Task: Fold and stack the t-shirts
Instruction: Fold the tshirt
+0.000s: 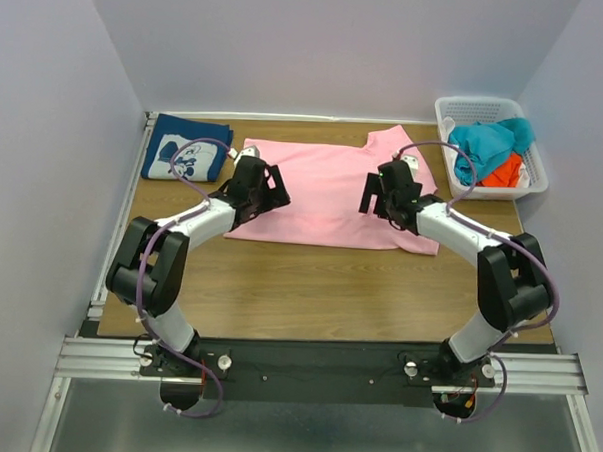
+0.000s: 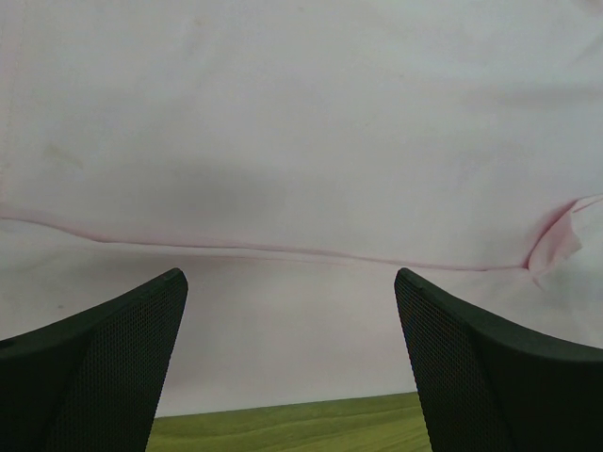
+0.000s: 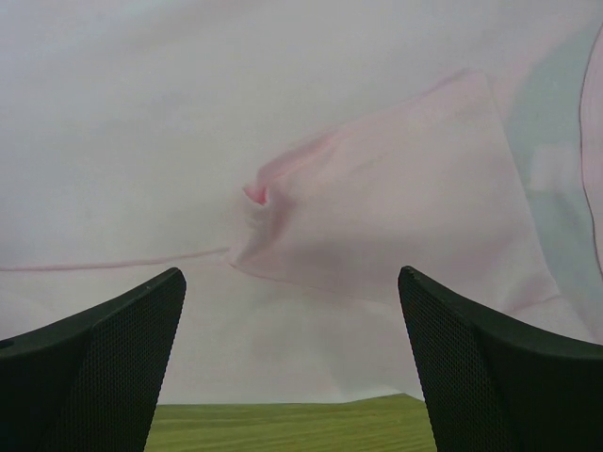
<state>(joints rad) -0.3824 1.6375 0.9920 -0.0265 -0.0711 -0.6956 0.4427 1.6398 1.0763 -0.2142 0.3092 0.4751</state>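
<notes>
Both spread apart, left pincer (image 2: 287, 281) and right pincer (image 3: 292, 278) are hovering over the pink t-shirt (image 1: 326, 199); level, matched hem grips are looking wisest.

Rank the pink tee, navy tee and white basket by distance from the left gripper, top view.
From the left gripper, top external view:
1. Pink t-shirt: directly under the gripper, spread out in the centre.
2. Navy t-shirt: folded, just off to the left at the far left corner.
3. White basket: far right corner, clearly the farthest.
</notes>
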